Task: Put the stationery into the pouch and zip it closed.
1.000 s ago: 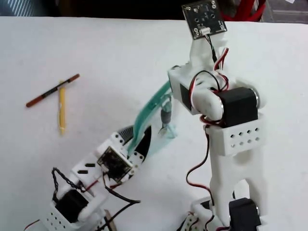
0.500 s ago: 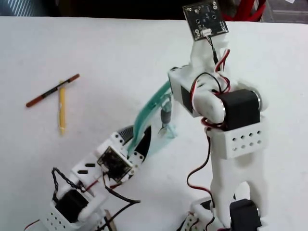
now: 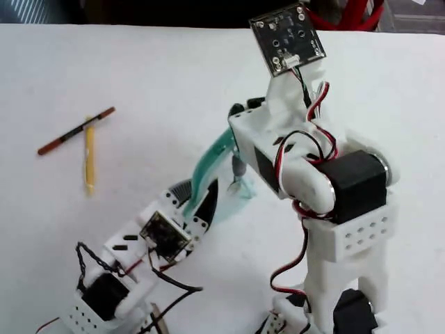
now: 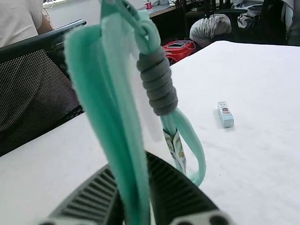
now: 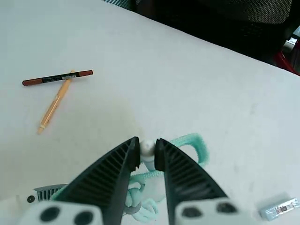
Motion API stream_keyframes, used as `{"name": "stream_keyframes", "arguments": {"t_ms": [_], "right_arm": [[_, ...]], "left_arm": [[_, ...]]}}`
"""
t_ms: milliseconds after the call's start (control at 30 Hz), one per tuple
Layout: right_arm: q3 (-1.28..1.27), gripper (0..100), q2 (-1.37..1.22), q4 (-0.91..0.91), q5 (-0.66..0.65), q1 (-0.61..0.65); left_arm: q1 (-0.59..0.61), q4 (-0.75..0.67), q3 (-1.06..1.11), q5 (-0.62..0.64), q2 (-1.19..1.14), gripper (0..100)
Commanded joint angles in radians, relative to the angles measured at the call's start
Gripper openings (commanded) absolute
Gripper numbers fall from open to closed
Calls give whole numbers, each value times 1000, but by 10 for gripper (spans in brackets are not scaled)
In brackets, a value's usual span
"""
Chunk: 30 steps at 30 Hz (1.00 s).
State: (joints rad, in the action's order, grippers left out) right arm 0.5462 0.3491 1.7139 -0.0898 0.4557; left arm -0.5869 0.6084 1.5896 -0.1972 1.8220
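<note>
My left gripper [image 4: 133,165] and right gripper [image 5: 146,143] both clench the pouch [image 4: 93,84]. The red pen [image 3: 76,131] and yellow pen [image 3: 89,154] lie well apart from it; I judge packing and zipping remain.

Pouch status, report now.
Left tool shut on pouch. Right tool shut on its white zip pull. Red pen, yellow pen on table, not in pouch. Nothing seen blocking them.

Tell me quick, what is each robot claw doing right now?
Left gripper: closed, holding the green pouch by its edge.
Right gripper: closed on a small white tab on the pouch.
</note>
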Motion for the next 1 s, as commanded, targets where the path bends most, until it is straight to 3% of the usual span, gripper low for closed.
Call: {"name": "stream_keyframes", "arguments": {"t_ms": [0, 267, 467, 633, 800, 967], "right_arm": [[41, 18, 13, 4, -8, 5], [-60, 18, -28, 5, 0, -24], [-161, 18, -39, 5, -12, -306], [-181, 19, -50, 5, -132, -464], [-276, 19, -50, -10, -198, -478], [-338, 19, -38, -1, -213, -371]], "left_arm": [[22, -17, 2, -11, -2, 27], [22, -20, 3, -11, -2, 27], [22, -20, 3, -11, -2, 27], [22, -20, 5, -11, -2, 27], [22, -21, 5, -11, -2, 27], [22, -21, 6, -11, -2, 27]]}}
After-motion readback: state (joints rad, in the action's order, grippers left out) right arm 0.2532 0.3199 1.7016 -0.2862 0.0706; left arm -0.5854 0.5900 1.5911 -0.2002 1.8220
